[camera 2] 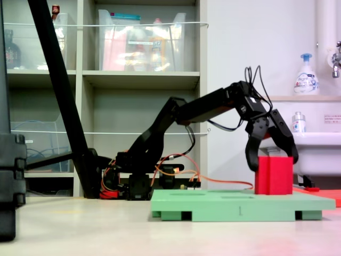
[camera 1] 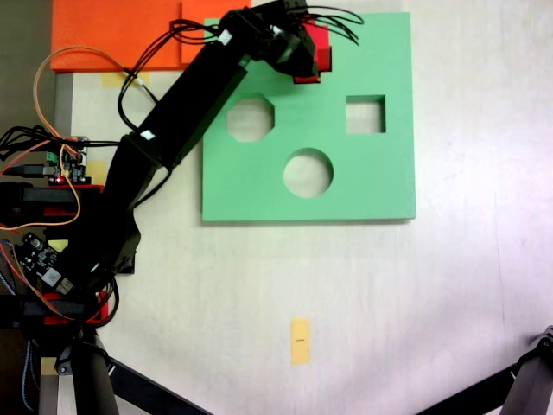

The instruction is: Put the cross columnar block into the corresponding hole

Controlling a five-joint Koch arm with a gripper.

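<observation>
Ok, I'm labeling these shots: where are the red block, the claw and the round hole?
Red block (camera 2: 274, 175), fixed side view, on its front face.
Claw (camera 2: 272, 158), fixed side view, midway between its tips, just over the block's top.
Green board (camera 1: 259, 186), fixed top view, bare foam beside the round hole.

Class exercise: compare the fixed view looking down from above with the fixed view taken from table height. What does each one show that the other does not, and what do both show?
From above: the green board's octagonal, square and round cutouts, an orange sheet, a yellow tape strip.

From table height: the pincer closed, jaws gripping the top of the red block, which stands upright on the board; shelves and a soap bottle behind.

Both: arm, red block, green board.
</observation>
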